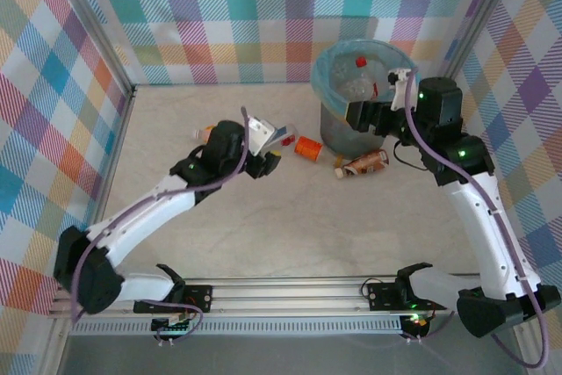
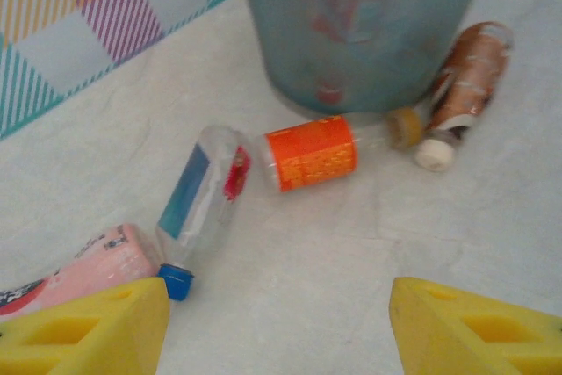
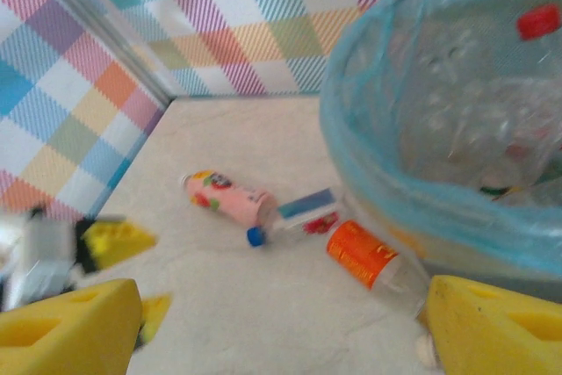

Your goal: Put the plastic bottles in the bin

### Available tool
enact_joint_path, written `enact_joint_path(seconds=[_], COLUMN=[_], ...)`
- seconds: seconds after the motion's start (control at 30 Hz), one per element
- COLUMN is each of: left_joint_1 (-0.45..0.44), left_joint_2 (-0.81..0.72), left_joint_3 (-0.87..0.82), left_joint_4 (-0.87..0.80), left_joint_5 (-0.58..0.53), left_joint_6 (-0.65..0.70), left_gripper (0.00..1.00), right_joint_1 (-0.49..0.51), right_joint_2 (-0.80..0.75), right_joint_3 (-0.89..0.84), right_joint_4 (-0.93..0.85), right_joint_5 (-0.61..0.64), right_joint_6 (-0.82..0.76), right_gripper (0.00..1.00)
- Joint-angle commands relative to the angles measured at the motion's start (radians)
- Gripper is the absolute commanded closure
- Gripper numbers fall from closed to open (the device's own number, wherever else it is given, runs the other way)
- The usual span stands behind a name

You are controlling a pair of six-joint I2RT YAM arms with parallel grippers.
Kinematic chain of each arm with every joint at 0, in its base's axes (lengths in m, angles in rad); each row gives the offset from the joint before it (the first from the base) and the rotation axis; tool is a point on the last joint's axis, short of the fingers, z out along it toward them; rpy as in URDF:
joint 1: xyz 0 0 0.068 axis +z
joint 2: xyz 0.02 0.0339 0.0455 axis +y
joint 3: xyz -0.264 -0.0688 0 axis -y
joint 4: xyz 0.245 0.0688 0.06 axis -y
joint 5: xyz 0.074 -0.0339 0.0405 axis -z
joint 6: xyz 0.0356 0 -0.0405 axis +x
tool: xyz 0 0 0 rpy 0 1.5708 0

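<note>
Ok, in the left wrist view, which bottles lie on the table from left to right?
pink bottle → clear blue-capped bottle → orange-labelled bottle → brown bottle with a white cap

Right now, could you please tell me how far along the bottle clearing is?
Done: a red-capped bottle among others lies in the bin. In hand: nothing; the left gripper and right gripper are both open and empty. Left: pink-labelled bottle, blue-capped bottle, orange-labelled bottle and brown-labelled bottle lie on the table.
</note>
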Motion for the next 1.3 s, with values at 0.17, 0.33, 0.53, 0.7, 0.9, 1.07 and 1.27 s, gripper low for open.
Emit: enact_joint_path(seconds=[0.17, 0.33, 0.53, 0.7, 0.9, 1.07, 1.27], left_joint_1=[0.155, 0.174, 0.176, 0.176, 0.176, 0.178, 0.178], left_joint_2=[0.367, 0.537, 0.609, 0.634, 0.634, 0.652, 0.648], left_joint_3=[0.25, 0.345, 0.346, 0.323, 0.321, 0.343, 0.333], left_joint_4=[-0.116, -0.152, -0.164, -0.157, -0.145, -0.152, -0.126], left_joint_5=[0.158, 0.147, 0.119, 0.091, 0.082, 0.071, 0.069], left_joint_6=[-0.141, -0.147, -0.15, -0.14, -0.132, -0.12, -0.137], left_gripper=[0.33, 0.34, 0.36, 0.36, 0.36, 0.35, 0.35], right_joint_1=[0.01, 0.009, 0.009, 0.01, 0.009, 0.01, 0.009], right_joint_2=[-0.073, -0.074, -0.083, -0.081, -0.076, -0.08, -0.084], right_joint_3=[-0.132, -0.162, -0.186, -0.195, -0.19, -0.184, -0.187], right_joint_4=[0.029, 0.013, 0.011, 0.023, 0.01, 0.0, -0.014], right_joint_5=[-0.108, -0.124, -0.125, -0.128, -0.111, -0.101, -0.104], right_joint_6=[0.037, 0.04, 0.034, 0.037, 0.024, 0.014, 0.018], right_gripper=[0.17, 0.18, 0.18, 0.18, 0.18, 0.18, 0.18])
